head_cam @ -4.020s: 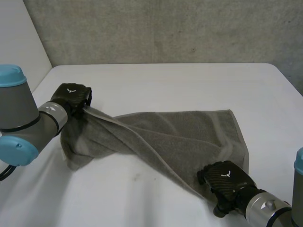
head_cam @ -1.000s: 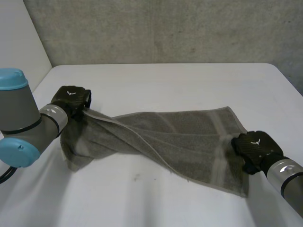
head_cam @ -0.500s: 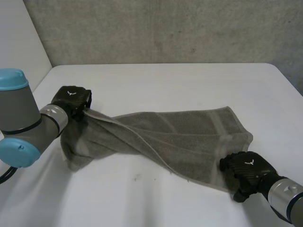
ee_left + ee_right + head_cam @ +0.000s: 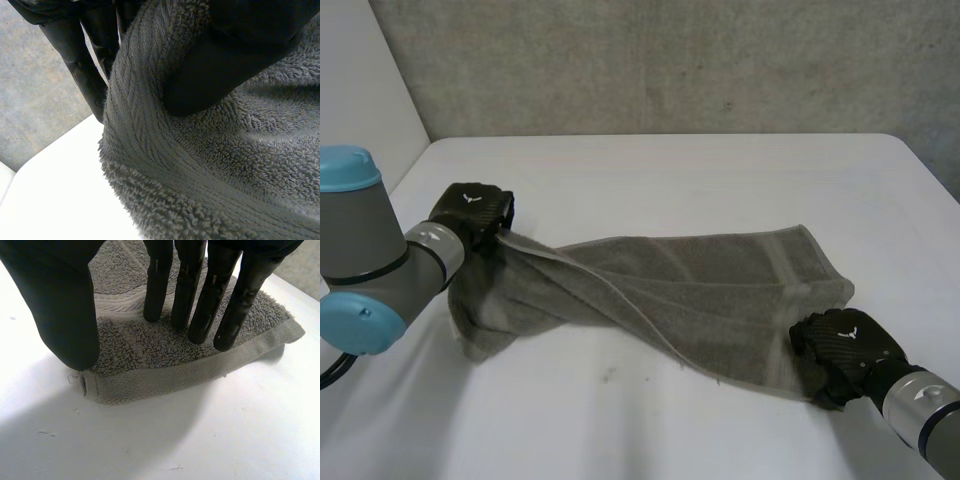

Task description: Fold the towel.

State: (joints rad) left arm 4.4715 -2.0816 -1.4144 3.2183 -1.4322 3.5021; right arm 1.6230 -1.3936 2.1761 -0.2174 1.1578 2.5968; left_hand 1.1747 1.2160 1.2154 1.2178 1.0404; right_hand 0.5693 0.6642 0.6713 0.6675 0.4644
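A grey towel (image 4: 720, 290) lies twisted across the white table (image 4: 670, 170). Its left end is raised, and my left hand (image 4: 470, 212) is shut on it there. In the left wrist view the thumb (image 4: 210, 75) presses the towel (image 4: 225, 165) against the fingers (image 4: 85, 65). My right hand (image 4: 840, 348) is at the towel's near right corner. In the right wrist view its straight fingers (image 4: 192, 285) stand with their tips on the towel (image 4: 150, 347) just behind the hem. The thumb (image 4: 65, 305) comes down beside the corner, apart from the fingers.
A grey wall (image 4: 670, 60) runs along the table's far edge. The table's right edge (image 4: 930, 180) is close to my right arm. Bare tabletop lies in front of the towel and behind it.
My right hand has moved from the towel's right edge to its near right corner, and that corner has drawn in. The left hand holds still.
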